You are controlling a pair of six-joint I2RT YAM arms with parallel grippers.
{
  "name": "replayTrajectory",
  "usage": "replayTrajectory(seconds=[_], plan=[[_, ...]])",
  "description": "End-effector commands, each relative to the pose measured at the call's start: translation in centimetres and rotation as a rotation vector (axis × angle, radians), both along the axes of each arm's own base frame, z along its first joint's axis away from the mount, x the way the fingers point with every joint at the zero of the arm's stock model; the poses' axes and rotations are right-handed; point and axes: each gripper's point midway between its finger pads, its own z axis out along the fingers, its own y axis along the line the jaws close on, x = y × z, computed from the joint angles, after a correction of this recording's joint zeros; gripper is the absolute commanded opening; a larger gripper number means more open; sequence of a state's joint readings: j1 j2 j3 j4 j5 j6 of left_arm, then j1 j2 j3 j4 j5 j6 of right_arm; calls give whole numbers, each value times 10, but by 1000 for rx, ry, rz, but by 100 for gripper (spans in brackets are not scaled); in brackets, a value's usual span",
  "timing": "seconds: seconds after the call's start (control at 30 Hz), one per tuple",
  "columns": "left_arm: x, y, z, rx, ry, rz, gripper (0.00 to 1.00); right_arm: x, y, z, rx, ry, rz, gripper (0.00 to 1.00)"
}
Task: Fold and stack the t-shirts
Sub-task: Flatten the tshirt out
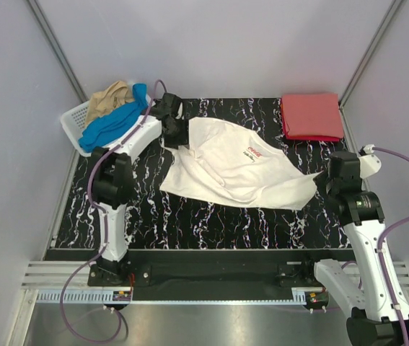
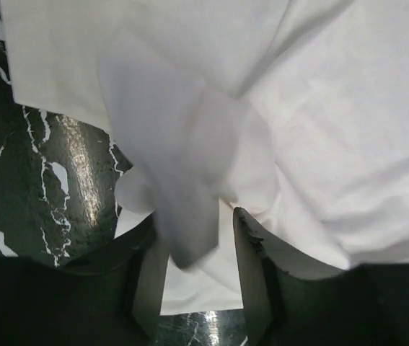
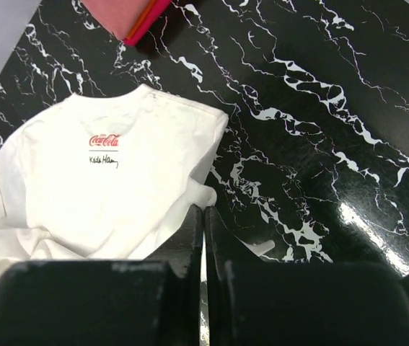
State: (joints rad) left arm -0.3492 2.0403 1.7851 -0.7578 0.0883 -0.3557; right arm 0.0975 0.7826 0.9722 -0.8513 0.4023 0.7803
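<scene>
The white t-shirt [image 1: 226, 166] with a small red chest print lies spread and creased mid-table, print up. My left gripper [image 1: 179, 138] hovers at its far-left corner. In the left wrist view that gripper [image 2: 193, 220] is open, and a blurred fold of the white t-shirt [image 2: 334, 108] hangs loose between its fingers. My right gripper [image 1: 321, 184] is at the shirt's right corner. Seen from the right wrist, it [image 3: 204, 209] is shut on a small pinch of the white t-shirt [image 3: 103, 187]. A folded red t-shirt [image 1: 311, 115] lies at the back right.
A white lattice basket [image 1: 74, 122] at the back left holds a blue t-shirt [image 1: 110, 124] and a tan one [image 1: 110, 97]. The black marbled tabletop [image 1: 190, 223] is bounded by grey walls on the left, right and back. The red t-shirt [image 3: 128, 14] also shows in the right wrist view.
</scene>
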Motion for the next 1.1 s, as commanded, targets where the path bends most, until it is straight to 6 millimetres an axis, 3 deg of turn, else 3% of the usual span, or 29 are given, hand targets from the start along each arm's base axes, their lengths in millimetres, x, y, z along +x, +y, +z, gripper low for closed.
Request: replayTrajectory(seconds=[0.0, 0.13, 0.17, 0.2, 0.23, 0.27, 0.3, 0.33, 0.47, 0.63, 0.87, 1.07], plan=[[11, -4, 63, -17, -117, -33, 53, 12, -1, 11, -24, -33, 8, 0], [-28, 23, 78, 84, -148, 62, 57, 22, 11, 7, 19, -31, 52, 0], [-54, 31, 71, 91, -131, 72, 57, 24, 16, 5, 36, -32, 72, 0], [-66, 36, 66, 88, -121, 98, 57, 26, 18, 2, 46, -31, 82, 0], [-88, 46, 34, 117, -66, 112, 57, 27, 20, 2, 52, -33, 89, 0], [-98, 53, 39, 106, -90, 150, 57, 27, 23, 0, 62, -29, 103, 0], [-107, 60, 30, 119, -77, 169, 57, 28, 24, 0, 65, -33, 110, 0], [-123, 71, 8, 153, -33, 188, 57, 29, 25, 1, 67, -38, 115, 0], [-134, 73, -15, 83, -24, 241, 56, 30, 32, 1, 89, -59, 150, 0], [-125, 65, -45, 44, 40, 268, 53, 28, 37, 1, 98, -66, 173, 0], [-117, 74, -66, 37, 60, 336, 54, 22, 43, 0, 138, -95, 192, 0], [-116, 68, -89, 21, 116, 334, 53, 22, 44, -8, 143, -82, 198, 0]])
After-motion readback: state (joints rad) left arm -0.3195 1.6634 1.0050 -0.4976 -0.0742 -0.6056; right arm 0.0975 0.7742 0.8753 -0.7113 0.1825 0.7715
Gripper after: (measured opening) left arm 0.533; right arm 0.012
